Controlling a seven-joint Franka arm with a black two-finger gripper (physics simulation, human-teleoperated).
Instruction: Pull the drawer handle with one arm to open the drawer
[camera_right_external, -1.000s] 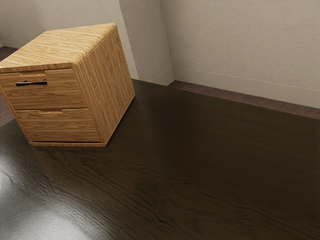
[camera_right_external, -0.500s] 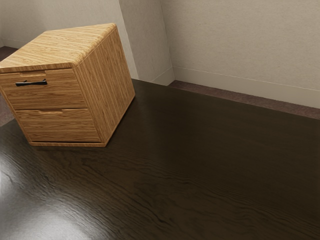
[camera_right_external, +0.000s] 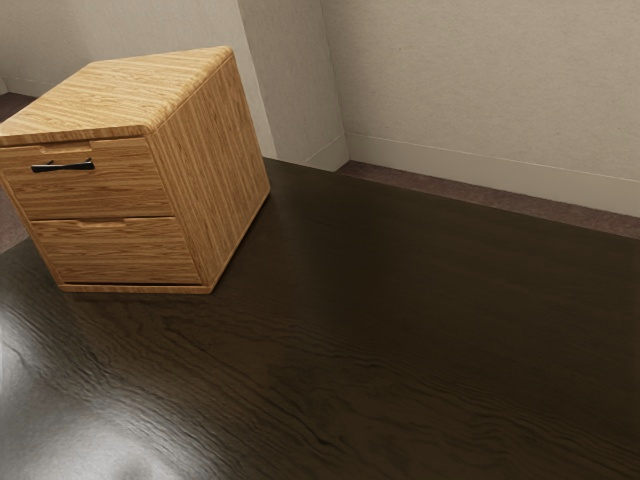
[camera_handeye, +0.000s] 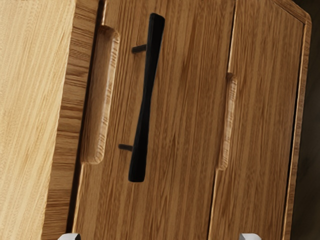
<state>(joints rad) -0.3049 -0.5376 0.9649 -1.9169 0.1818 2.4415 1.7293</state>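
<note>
Tool (camera_handeye: 159, 237) apparently wide open, empty, black handle (camera_handeye: 146, 100) on top drawer (camera_handeye: 190, 125) just ahead, untouched

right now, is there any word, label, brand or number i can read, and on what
None: no words, labels, brands, numbers or signs.
The wooden cabinet, its black handle, the dark table and the wall are all plain.
</note>
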